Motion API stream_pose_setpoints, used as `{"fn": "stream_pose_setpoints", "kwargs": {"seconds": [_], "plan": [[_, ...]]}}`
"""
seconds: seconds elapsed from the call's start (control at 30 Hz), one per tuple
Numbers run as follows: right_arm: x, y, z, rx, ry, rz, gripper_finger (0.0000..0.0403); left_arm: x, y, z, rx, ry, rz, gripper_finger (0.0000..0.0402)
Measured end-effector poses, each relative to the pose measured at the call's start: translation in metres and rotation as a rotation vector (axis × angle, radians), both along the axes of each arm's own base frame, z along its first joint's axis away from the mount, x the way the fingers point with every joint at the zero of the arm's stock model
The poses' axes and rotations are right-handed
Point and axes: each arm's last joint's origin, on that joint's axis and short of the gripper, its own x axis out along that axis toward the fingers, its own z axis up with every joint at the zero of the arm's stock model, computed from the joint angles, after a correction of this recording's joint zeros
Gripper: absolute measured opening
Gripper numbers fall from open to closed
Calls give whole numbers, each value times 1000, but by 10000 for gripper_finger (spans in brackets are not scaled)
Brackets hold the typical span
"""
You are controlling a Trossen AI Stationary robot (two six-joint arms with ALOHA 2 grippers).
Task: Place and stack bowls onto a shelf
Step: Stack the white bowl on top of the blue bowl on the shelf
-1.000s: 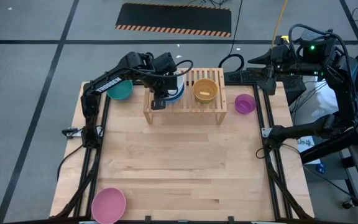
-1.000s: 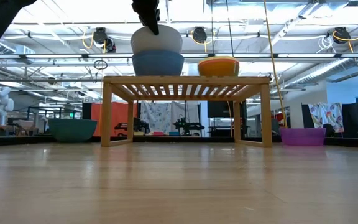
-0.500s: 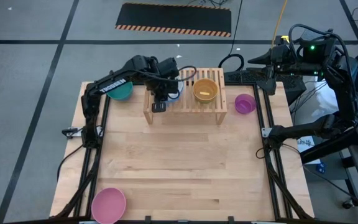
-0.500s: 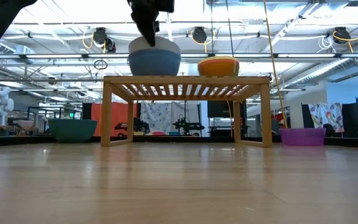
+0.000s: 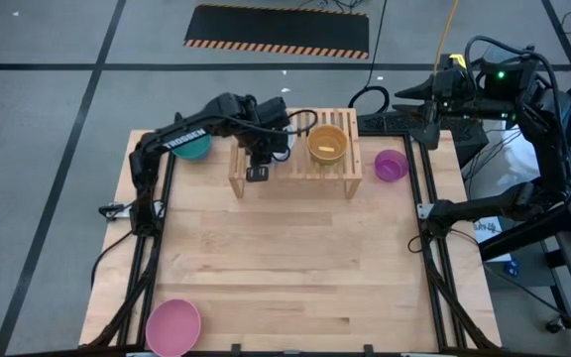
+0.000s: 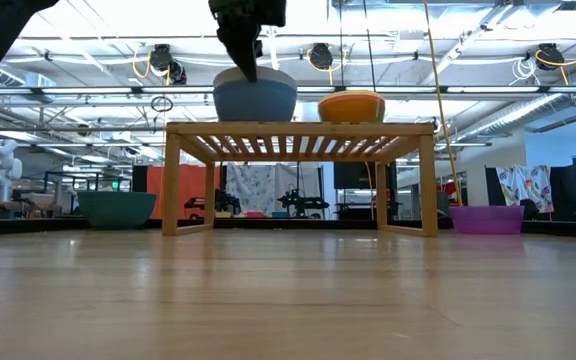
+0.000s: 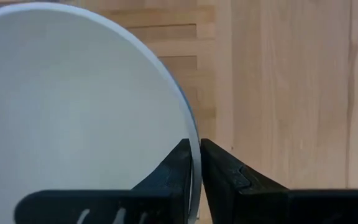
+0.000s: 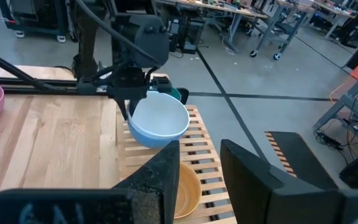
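Observation:
On the left part of the light-wood shelf [image 5: 337,171] stands a blue bowl [image 6: 255,100] with a white bowl [image 8: 158,114] nested in it. My left gripper [image 7: 195,157] reaches down from above and is shut on the white bowl's rim. A yellow-orange bowl [image 5: 327,144] sits on the shelf's right part. My right gripper [image 8: 201,180] is open, raised beyond the table's far right corner, and touches nothing. My left gripper pinches the white bowl's rim [image 7: 193,134] on its near side, one finger [image 7: 178,168] inside the bowl and one [image 7: 222,171] outside. The fingers point steeply down from above. The bowl sits upright and level inside the blue bowl, with only its rim above the blue one.
A teal bowl [image 5: 192,146] lies on the table left of the shelf and a purple bowl [image 5: 392,165] right of it. A pink bowl [image 5: 172,325] sits at the near left corner. The wide wooden tabletop [image 5: 295,258] lies in front of the shelf.
My left gripper has come down with the white bowl. A second ago the bowl stood high above the blue bowl's rim. Now it is sunk into the blue bowl and almost hidden in the low view. The gripper has stayed shut.

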Motion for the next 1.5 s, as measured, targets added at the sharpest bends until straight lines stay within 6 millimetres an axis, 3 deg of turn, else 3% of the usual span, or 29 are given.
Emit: {"fn": "stream_pose_setpoints", "kwargs": {"seconds": [0.6, 1.13, 1.5], "plan": [[0, 0, 0, 22, -6, -8, 112, -2, 1, 3, 58, 22, 54, 37], [0, 0, 0, 21, -4, -8, 112, 0, -10, 3, 88, 46, -9, 37], [0, 0, -1, 21, -1, -7, 112, -16, -18, 24, 155, -2, -27, 37]]}}
